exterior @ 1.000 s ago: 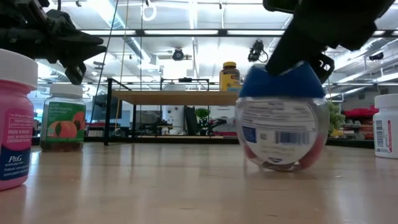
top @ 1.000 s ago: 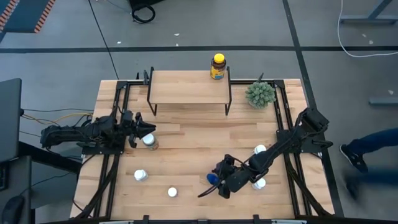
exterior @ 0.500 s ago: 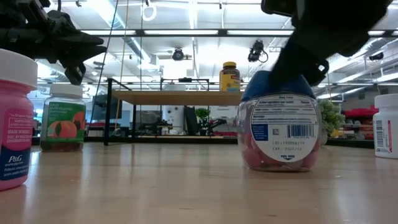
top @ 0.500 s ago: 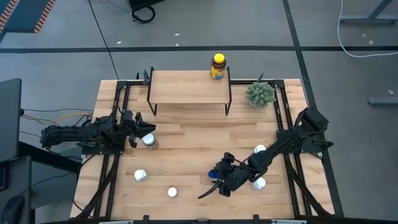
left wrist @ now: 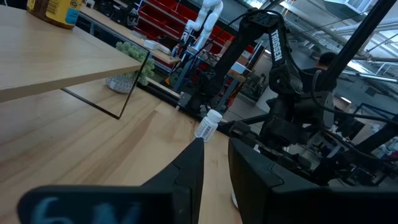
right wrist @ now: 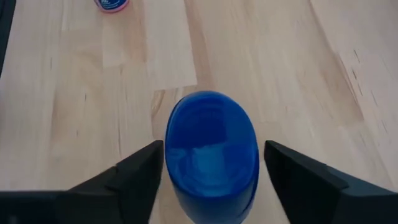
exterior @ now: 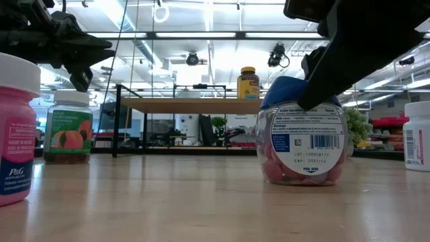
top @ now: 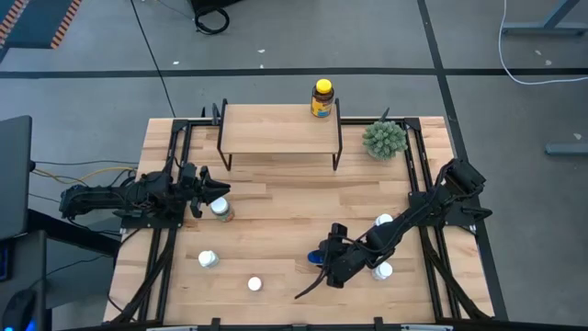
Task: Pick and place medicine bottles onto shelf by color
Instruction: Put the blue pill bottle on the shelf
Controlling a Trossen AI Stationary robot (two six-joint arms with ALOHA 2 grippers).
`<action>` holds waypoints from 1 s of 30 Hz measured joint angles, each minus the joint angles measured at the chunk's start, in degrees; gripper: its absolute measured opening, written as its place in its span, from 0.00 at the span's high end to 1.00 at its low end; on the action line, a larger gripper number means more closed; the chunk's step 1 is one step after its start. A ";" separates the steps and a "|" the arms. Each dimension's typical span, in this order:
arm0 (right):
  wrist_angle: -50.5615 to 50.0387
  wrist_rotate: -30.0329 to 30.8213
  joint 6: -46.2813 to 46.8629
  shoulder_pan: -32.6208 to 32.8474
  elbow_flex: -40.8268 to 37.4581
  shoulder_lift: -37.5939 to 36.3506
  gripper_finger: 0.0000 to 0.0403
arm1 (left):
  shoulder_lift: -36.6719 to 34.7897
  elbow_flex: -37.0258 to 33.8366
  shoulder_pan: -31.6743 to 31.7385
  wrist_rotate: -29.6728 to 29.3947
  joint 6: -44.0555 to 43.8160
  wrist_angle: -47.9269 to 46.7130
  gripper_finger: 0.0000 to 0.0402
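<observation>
The squat blue-lidded bottle stands upright on its base on the table. My right gripper is open, one finger on each side of its blue lid, a narrow gap on each side. My left gripper is open and empty above the table's left part, beside a white-capped bottle with a green label. The amber bottle with the yellow cap stands at the far right edge of the shelf. The pink-labelled bottle stands near the front edge.
White-capped bottles stand at the front left, front middle and right. A green spiky plant stands to the right of the shelf. Bare wood lies between the shelf and the bottles.
The blue-lidded bottle, tilted in my right gripper a second ago, has come upright and now stands on its base on the table. My right gripper has stayed over its lid.
</observation>
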 joint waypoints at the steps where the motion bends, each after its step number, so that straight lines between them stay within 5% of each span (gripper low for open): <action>1: 0.00 0.00 -0.32 -0.14 0.00 0.00 0.35 | 0.00 -0.01 0.00 0.00 0.00 -0.03 0.80; 6: 0.00 -0.97 -2.51 -0.39 0.02 -0.04 0.53 | 0.00 -0.01 0.00 0.00 0.02 -0.79 0.80; 17: -0.53 -1.84 -6.91 -2.77 0.02 -4.28 0.53 | 0.00 0.01 0.00 0.00 0.04 -0.87 0.80; 30: -8.85 -0.27 -24.74 -23.48 0.11 -25.93 0.52 | 0.00 -0.01 0.02 0.00 0.02 -0.94 0.80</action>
